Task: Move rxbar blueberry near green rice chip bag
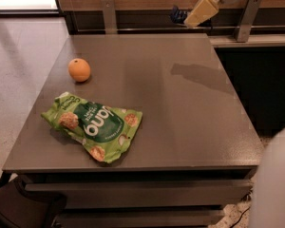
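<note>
In the camera view, the gripper (187,19) is hanging above the table's (190,122) far edge, clamping the rxbar blueberry (177,15) at its tips. Both are sitting well apart from the green rice chip bag (92,125), far beyond it and to its right, so the carry is probably calling for a long diagonal.

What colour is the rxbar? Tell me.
Dark navy, camera view; the tool holds the rxbar blueberry raised above the table.
</note>
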`<state>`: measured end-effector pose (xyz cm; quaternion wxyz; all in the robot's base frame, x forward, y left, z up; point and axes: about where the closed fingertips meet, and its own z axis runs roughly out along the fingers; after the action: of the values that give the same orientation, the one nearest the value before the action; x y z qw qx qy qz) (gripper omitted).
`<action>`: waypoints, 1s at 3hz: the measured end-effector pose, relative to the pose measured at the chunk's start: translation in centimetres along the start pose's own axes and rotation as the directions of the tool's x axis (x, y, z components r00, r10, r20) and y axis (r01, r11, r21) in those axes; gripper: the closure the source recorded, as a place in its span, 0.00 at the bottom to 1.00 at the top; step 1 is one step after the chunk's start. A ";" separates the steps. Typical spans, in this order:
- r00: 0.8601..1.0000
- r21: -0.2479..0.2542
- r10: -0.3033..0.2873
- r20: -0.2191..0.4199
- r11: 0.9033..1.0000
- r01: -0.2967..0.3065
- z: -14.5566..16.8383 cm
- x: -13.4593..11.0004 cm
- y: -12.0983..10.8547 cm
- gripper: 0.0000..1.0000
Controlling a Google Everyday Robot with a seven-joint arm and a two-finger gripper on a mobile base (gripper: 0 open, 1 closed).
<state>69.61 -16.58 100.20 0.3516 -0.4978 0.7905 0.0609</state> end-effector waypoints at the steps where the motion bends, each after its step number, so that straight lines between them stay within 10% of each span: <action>1: 0.994 0.045 -0.036 0.100 0.998 0.032 -4.6 -0.9 3.1 1.00; 2: 0.991 -0.042 -0.064 0.117 0.997 0.069 -2.8 0.4 8.8 1.00; 3: 0.995 -0.232 -0.098 0.016 0.968 0.099 3.5 4.0 16.3 1.00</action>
<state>56.80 -9.91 91.02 0.2952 -0.5741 0.7514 0.1366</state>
